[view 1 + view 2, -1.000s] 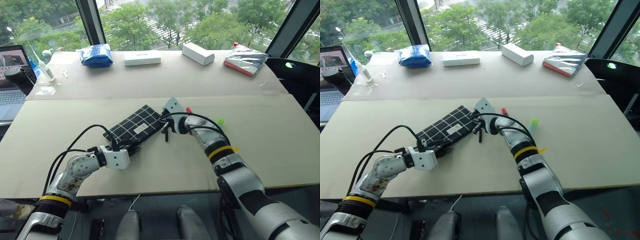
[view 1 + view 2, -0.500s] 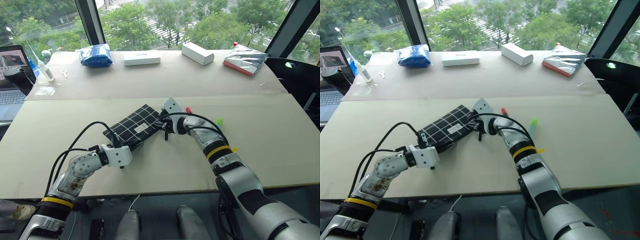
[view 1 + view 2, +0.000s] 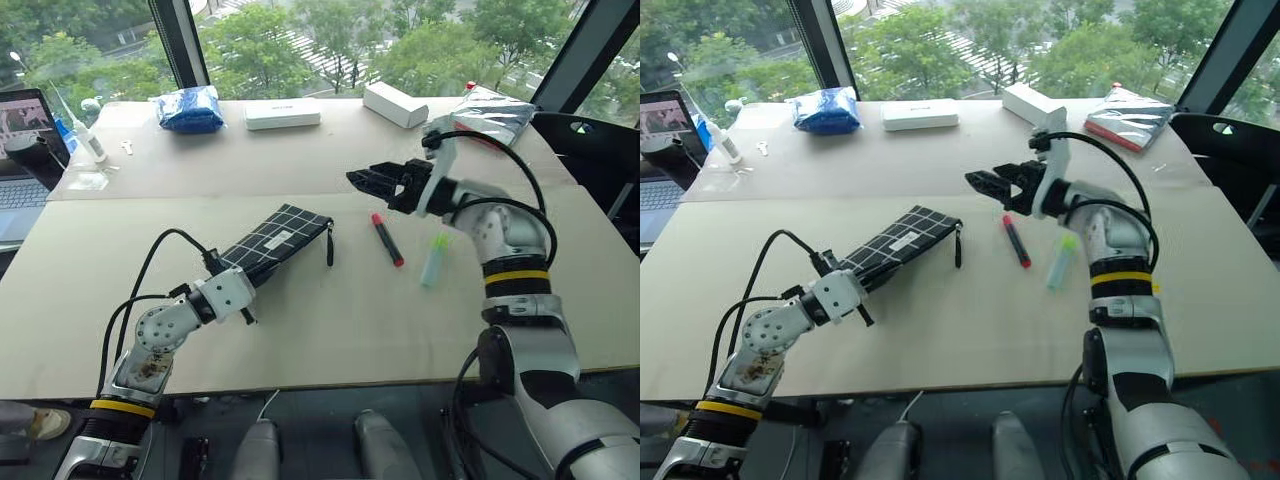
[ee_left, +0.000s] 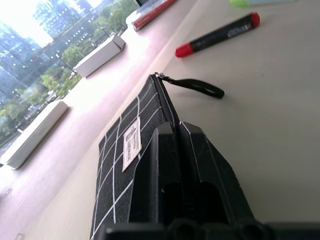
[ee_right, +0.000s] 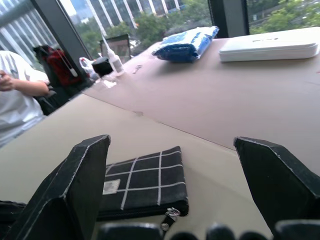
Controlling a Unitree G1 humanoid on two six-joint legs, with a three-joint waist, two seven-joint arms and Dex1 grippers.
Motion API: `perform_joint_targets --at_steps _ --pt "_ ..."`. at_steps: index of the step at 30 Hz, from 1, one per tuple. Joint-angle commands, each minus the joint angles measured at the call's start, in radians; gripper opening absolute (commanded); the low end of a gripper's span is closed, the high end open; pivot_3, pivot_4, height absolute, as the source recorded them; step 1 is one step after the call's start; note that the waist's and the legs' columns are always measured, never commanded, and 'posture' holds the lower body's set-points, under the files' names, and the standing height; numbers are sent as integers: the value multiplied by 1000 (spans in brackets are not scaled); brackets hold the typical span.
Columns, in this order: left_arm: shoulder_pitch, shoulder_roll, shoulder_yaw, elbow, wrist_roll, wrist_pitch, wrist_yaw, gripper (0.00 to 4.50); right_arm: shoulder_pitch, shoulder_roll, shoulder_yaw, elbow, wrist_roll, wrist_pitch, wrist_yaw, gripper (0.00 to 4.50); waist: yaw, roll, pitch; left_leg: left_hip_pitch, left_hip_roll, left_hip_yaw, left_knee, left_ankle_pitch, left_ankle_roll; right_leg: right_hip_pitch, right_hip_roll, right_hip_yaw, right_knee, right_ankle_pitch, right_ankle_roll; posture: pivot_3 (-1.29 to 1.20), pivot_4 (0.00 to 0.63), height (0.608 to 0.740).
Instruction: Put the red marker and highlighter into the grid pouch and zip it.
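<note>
1. Laptop: far left edge, open, with a small bottle just beside it.
2. Left gripper: near left, fingers clamped on the near end of the pouch.
3. Pouch: black with a white grid and a small white label, left of centre, held at a slant; near end pinched in the left gripper, far end off the table. Its zipper pull hangs off the far right corner in the air.
4. Blue bundle: far left, well apart from the pouch.
5. White case: far centre, flat.
6. Red marker: centre, flat on the table, right of the zipper pull and apart from it.
7. White box: far, right of centre.
8. Right gripper: above the table beyond the marker, pointing left, fingers spread wide, holding nothing.
9. Highlighter: just right of the marker, flat, green cap at its far end.
10. Silver packet: far right.
</note>
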Motion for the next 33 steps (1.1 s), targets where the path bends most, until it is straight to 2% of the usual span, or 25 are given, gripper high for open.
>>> perform_joint_targets --at_steps 1,9,18,23,33 --pt "15 -15 27 -68 -55 38 2 0 65 29 91 -45 -80 -13 -71 4392 -4 0 0 0 0 0 0 0 0 -1 0 0 0 0 0 0 150 740" --pt "33 -17 33 -90 -63 58 -3 0 72 82 84 -93 -57 26 -131 4392 -9 2 1 -2 -1 0 1 0 0 -1 0 1 0 0 0 0 150 740" --pt "36 -20 34 -96 -69 66 -9 0 79 86 103 -104 -66 14 -136 4392 -7 2 1 -2 -1 0 1 0 0 -1 0 1 0 0 0 0 150 740" --pt "28 -21 34 -92 -72 71 -12 0 69 92 78 -144 -10 44 -97 4392 -7 2 1 -2 -1 0 1 0 0 -1 0 1 0 0 0 0 150 740" --pt "16 -38 33 -86 -82 79 -16 0 114 128 128 -202 -11 67 -101 4392 -7 2 1 -2 -1 0 1 0 0 -1 0 1 0 0 0 0 150 740"
